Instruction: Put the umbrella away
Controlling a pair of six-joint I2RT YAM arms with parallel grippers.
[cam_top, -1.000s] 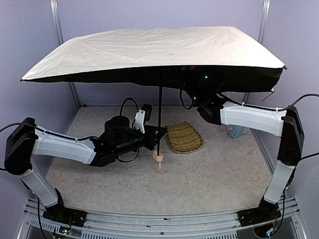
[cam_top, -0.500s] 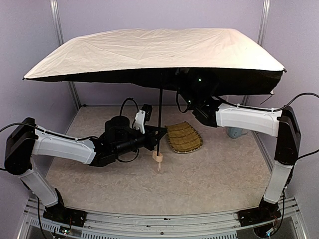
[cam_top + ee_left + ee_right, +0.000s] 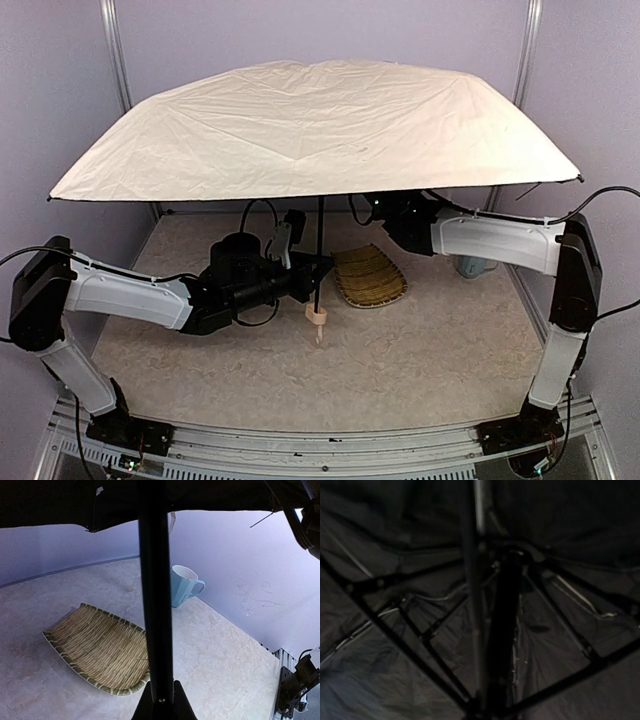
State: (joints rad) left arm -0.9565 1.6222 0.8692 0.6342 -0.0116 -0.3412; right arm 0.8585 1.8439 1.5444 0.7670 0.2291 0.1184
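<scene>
While the umbrella (image 3: 310, 130) stands open: its canopy fills the upper half of the overhead frame. The shaft (image 3: 155, 605) runs upright at centre, and the handle (image 3: 317, 318) hangs low over the desk (image 3: 420, 350); whether it touches is unclear.
Left end effector (image 3: 318, 272): clamped on the shaft low down, seemingly to hold it upright and steady for the other arm.
Right end effector (image 3: 385, 210): tucked under the canopy, centre right. Its camera shows only dark ribs (image 3: 395, 640) and the shaft close by, so I cannot tell if it is wide or narrow. It is probably there for the slider, though whether it has hold of it I cannot tell.
Basket (image 3: 370, 275): on the desk just right of the shaft, not touching it.
Mug (image 3: 182, 585): right of the basket near the wall, out of the way.
Step in hand: collapsing, I'd judge; stowing not yet begun.
</scene>
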